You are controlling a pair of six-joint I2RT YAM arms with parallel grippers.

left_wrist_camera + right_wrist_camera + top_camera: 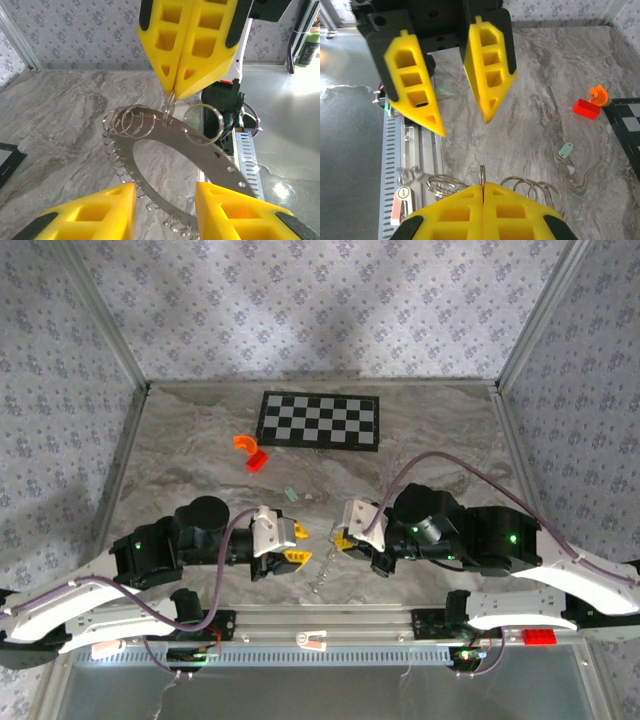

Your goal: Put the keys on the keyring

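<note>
Right pincer point(482, 189) is clamped shut on a ring of the keyring point(172, 136), holding it above the desk point(200, 455). Left pincer point(165, 200) gapes, empty. Key point(565, 149) lies well apart on the desk. Best that the left one pinches its edges while the right holds steady.

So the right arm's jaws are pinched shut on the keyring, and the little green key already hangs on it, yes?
No. The green key lies loose on the table, apart from the keyring, as the right wrist view shows. The right jaws are shut on the keyring.
</note>
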